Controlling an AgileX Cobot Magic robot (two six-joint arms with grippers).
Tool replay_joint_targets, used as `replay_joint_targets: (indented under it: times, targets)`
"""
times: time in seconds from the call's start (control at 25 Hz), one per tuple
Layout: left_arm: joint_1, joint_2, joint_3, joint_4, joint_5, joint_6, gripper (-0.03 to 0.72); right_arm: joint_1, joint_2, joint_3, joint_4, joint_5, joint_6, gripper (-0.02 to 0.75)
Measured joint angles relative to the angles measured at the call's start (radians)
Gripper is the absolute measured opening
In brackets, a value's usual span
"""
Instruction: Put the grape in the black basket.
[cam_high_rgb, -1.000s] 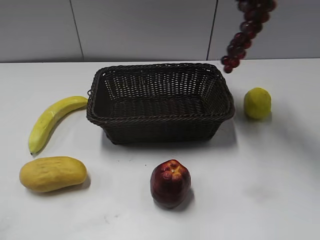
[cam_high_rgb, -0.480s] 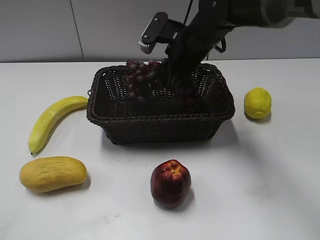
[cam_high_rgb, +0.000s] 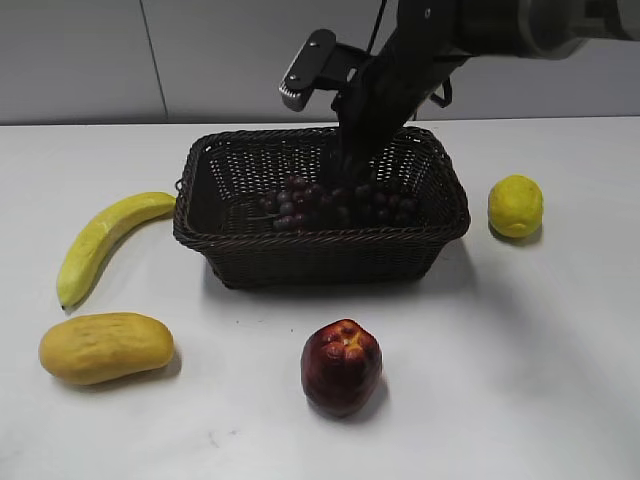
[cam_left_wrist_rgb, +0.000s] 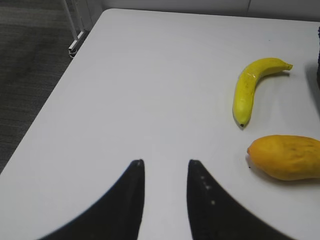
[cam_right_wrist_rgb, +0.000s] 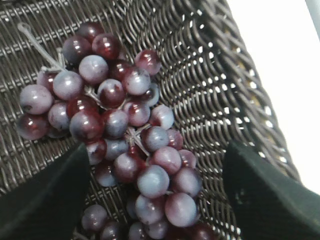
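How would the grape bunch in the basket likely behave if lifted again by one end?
The grape bunch would probably droop and sway, since its many berries hang on thin stems. The glossy round berries look apt to slip, so pinching the stem seems safer.

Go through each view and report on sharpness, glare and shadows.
Exterior view: sharp, soft shadows beside the black basket and apple. Left wrist view: banana crisp, left gripper fingers blurred at the edges. Right wrist view: grape in focus with soft highlights, table beyond the rim overexposed, right gripper fingers dark and soft.
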Motion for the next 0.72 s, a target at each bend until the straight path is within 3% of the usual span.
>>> replay_joint_targets:
  times: [0.24,0.56,0.72]
  targets:
    - [0.000,0.000,0.000,0.000,0.000,0.000,0.235,-0.081,-0.092,-0.059,0.006,0.079,0.288,0.626]
    - [0.000,0.000,0.000,0.000,0.000,0.000,0.235,-0.383,-0.103,-0.250,-0.003,0.575,0.522,0.587]
    - [0.000,0.000,0.000,0.000,0.000,0.000,0.235,-0.475,-0.111,-0.242,-0.035,0.620,0.642,0.580]
